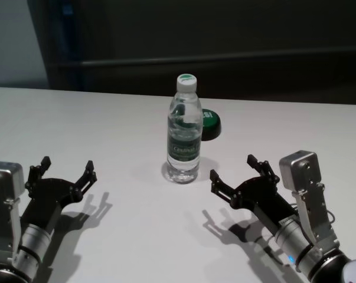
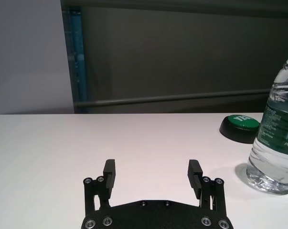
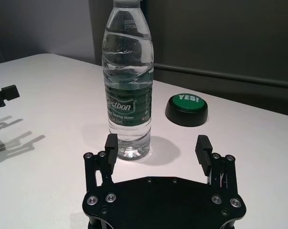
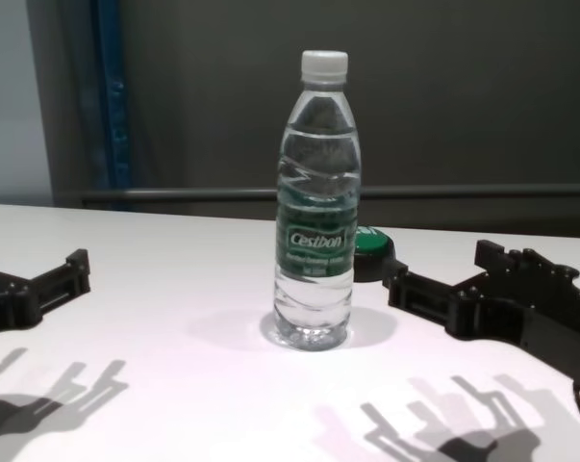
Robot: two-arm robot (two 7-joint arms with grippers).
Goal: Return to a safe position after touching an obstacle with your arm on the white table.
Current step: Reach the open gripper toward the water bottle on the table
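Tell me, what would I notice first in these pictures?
A tall water bottle with a white cap stands upright in the middle of the white table. Just behind it sits a round black button with a green top. The left tool and right tool wait open on either side, touching nothing.

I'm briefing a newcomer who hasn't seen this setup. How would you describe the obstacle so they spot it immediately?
On the white table, look midway between the open left gripper and open right gripper, a little beyond them. There stands the water bottle, upright and touching neither. It is tall, clear, white-capped and green-labelled, unlike the low black button with a green top just behind it.
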